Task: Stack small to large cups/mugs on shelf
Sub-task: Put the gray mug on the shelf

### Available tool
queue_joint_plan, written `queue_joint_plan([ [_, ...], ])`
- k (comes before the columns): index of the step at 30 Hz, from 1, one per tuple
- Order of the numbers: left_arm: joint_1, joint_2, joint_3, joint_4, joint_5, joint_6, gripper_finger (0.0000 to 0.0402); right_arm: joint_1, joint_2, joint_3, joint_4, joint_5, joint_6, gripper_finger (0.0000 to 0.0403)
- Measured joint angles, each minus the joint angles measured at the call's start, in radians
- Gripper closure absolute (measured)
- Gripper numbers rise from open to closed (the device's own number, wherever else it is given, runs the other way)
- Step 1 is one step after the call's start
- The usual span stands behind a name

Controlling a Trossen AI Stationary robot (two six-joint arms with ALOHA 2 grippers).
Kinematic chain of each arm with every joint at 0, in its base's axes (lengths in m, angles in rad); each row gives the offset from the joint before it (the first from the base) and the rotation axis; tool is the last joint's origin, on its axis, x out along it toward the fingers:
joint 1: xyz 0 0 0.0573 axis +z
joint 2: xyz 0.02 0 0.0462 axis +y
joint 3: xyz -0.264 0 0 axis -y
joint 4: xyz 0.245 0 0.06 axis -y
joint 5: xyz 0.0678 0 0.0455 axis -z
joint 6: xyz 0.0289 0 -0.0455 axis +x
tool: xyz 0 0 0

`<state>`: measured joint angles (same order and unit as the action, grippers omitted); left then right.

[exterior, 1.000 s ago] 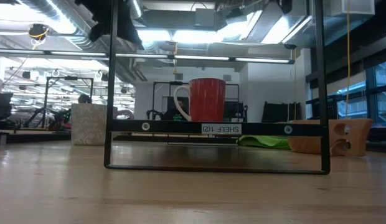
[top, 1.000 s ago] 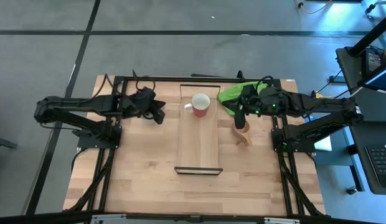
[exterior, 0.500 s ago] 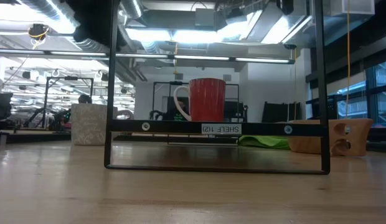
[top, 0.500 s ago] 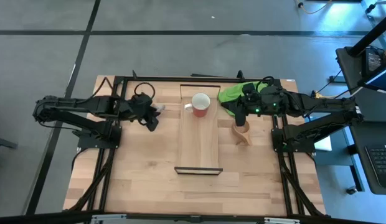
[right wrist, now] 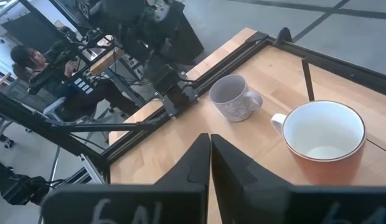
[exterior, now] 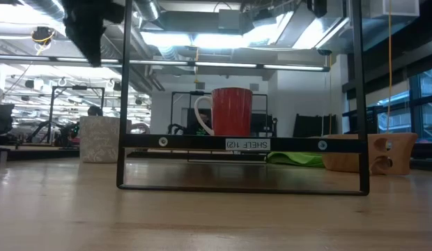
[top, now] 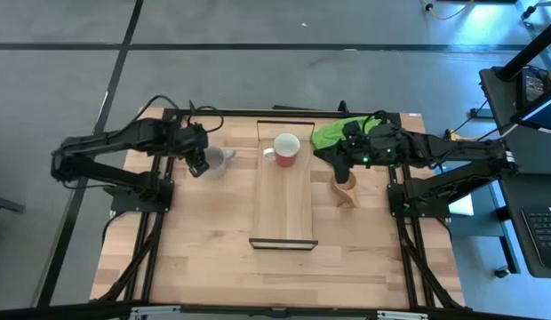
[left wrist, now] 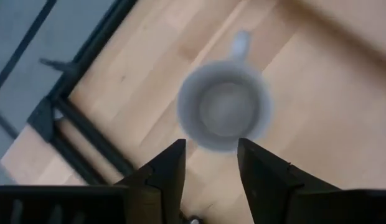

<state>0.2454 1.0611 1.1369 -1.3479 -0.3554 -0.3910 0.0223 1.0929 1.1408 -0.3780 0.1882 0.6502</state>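
From above, the left gripper (top: 201, 164) hangs over the table's far left part, its two dark fingers apart and holding nothing. The speckled grey ceramic mug (top: 218, 160) stands on the butcher-block tabletop (top: 204, 249) just beside that gripper, on the side toward the shelf, clear of the fingers. The long narrow light-wood shelf board with black metal ends (top: 283, 209) lies past the grey mug, and the red mug with a white inside (top: 285, 149) stands upright at its far end. The right gripper (top: 341, 165) is on the other side of the shelf with its fingers together and empty; the small tan wooden cup (top: 346, 192) sits on the tabletop just nearer than it, and the crumpled bright green cloth (top: 333, 133) lies just behind it.

At table level, the red mug stands on the shelf, handle to the left, with the grey mug to the left on the table and the tan cup far right. The left arm is a dark shape at upper left, well above the grey mug.

In the left wrist view the grey mug stands upright straight ahead of the parted fingertips (left wrist: 174, 158), untouched.

In the right wrist view the closed fingers (right wrist: 202, 158) point toward the red mug and, beyond it, the grey mug; a seated person (right wrist: 53, 68) shows in the room behind.
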Motion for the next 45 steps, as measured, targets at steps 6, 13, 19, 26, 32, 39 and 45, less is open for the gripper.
queue_joint_plan([
  [6,0.111,0.036,-0.023,0.095,-0.024,0.067,0.0264,0.000,0.016,0.000,-0.009,0.002,0.037,0.0386],
  [13,0.259,0.071,-0.027,0.133,0.023,0.111,0.0272,0.008,0.037,0.000,0.002,-0.050,0.075,0.0386],
  [19,0.388,0.131,-0.027,0.137,0.135,0.114,0.0332,0.009,0.042,0.000,0.020,-0.069,0.086,0.0386],
  [26,0.456,0.227,-0.027,0.161,0.138,0.114,0.0397,0.009,0.042,0.000,0.020,-0.069,0.106,0.0386],
  [32,0.487,0.299,-0.027,0.295,0.286,0.161,0.0399,0.009,0.042,0.000,0.020,-0.069,0.123,0.0386],
  [39,0.384,0.308,-0.027,0.390,0.388,0.233,0.0401,0.009,0.042,0.000,0.014,-0.069,0.131,0.0386],
  [45,0.295,0.308,-0.027,0.404,0.409,0.331,0.0401,0.009,0.042,0.000,0.014,-0.068,0.131,0.0386],
])
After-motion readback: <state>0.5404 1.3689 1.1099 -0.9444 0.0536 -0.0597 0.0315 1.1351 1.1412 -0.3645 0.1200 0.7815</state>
